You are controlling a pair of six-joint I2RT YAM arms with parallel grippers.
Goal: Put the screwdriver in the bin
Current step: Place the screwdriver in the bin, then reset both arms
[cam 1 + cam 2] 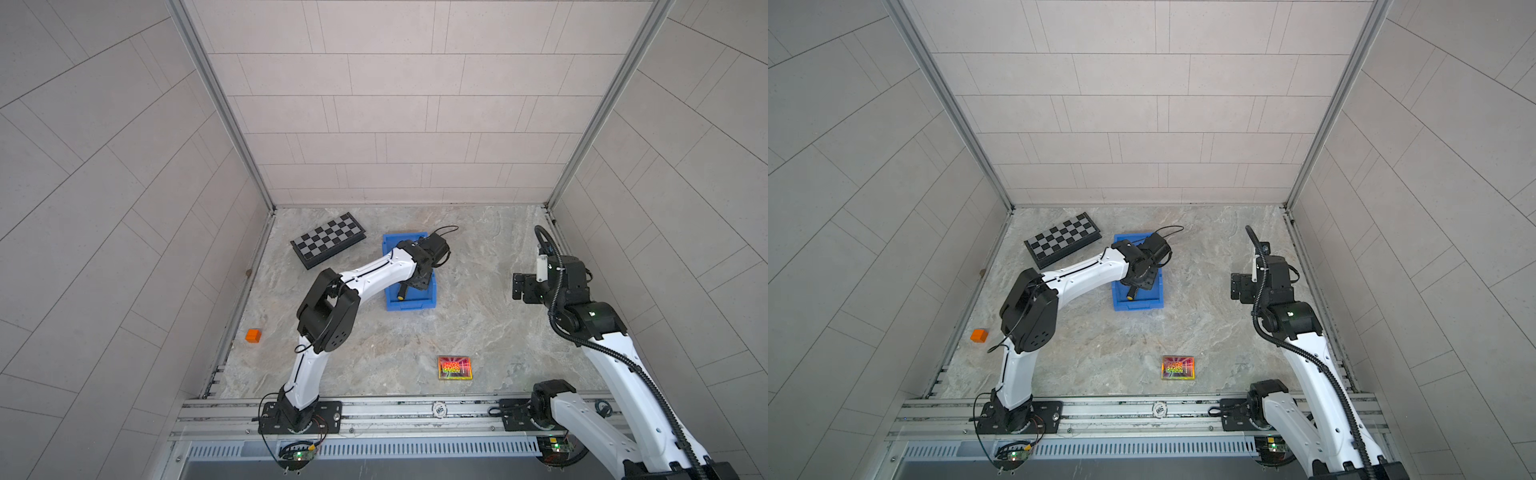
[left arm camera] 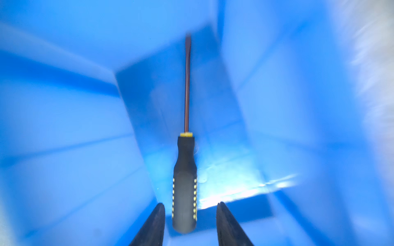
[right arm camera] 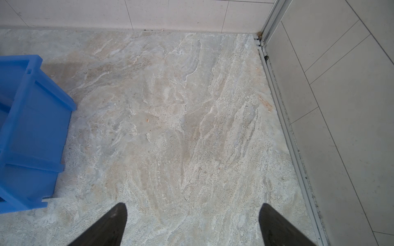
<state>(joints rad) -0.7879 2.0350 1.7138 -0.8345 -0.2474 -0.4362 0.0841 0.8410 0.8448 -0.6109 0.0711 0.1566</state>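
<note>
The screwdriver has a black handle with yellow dots and a thin dark shaft. It lies lengthwise inside the blue bin, blurred. My left gripper is down in the bin with its jaws open, one on each side of the handle's end, and a gap shows on both sides. In both top views the handle's yellow cap pokes out below the left gripper over the bin. My right gripper hangs open and empty above bare table, right of the bin.
A black-and-grey chequered board lies behind and left of the bin. An orange block sits near the left wall. A colourful small box lies near the front rail. Walls close in three sides.
</note>
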